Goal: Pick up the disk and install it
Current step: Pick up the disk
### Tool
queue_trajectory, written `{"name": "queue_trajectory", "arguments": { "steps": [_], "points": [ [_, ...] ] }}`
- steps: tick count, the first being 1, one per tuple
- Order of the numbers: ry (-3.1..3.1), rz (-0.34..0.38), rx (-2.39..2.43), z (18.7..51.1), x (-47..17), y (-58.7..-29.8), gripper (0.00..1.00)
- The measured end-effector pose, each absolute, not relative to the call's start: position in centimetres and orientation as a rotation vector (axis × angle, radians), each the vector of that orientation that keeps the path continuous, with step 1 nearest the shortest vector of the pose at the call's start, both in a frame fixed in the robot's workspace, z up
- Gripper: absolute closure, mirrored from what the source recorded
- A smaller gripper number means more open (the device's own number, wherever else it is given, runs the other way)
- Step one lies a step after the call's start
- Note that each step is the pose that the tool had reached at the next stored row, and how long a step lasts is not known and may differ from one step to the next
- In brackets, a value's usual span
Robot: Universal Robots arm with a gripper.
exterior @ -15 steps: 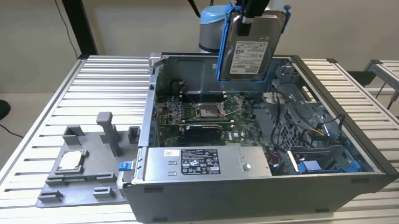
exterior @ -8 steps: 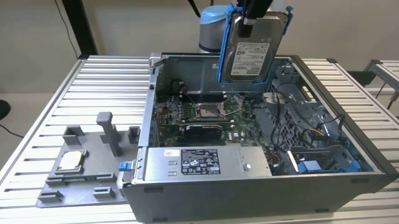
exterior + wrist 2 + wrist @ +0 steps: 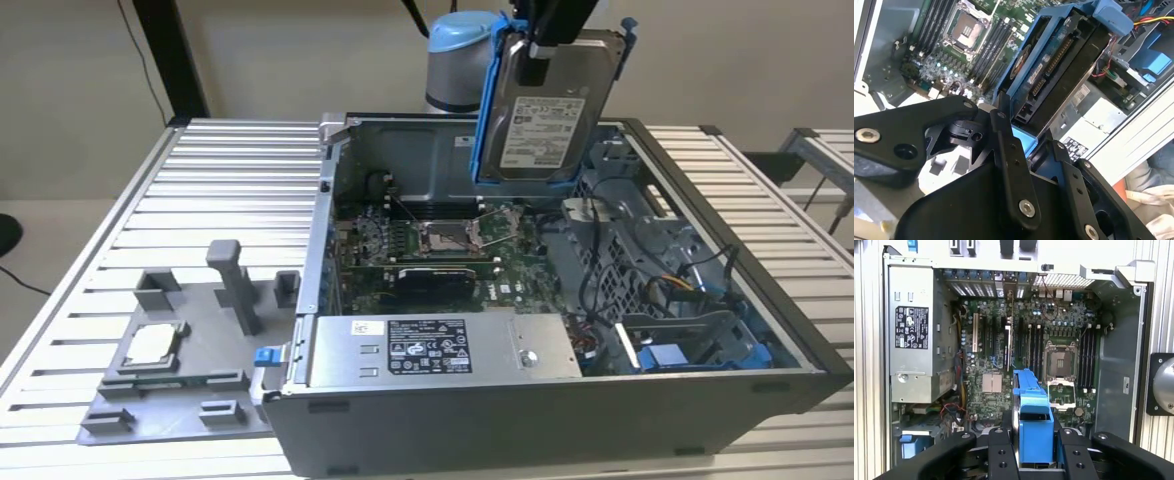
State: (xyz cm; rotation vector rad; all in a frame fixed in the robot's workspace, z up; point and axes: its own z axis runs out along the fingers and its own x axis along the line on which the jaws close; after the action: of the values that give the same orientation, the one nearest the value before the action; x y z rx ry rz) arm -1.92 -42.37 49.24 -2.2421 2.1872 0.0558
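**While Aloft, Not Yet Installed**

Where the black gripper (image 3: 1034, 436) is seen in the first wrist view, its jaws are closed narrowly on the blue-framed, rectangular silver-grey metal disk (image 3: 541, 120). The disk is held upright at the upper middle of the exterior view, above the open grey computer case (image 3: 441, 410). If the hold on its broad faces slipped, the green motherboard (image 3: 400, 240) beneath could be struck.

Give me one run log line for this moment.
tool: shut on disk | disk: held upright above open computer case | install: not yet done
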Motion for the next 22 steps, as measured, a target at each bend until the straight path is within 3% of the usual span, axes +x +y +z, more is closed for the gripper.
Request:
{"name": "queue_trajectory", "arguments": {
  "steps": [22],
  "points": [
    [2.187,0.056,-2.242,49.2,-0.2,-47.3,1.0]
  ]
}}
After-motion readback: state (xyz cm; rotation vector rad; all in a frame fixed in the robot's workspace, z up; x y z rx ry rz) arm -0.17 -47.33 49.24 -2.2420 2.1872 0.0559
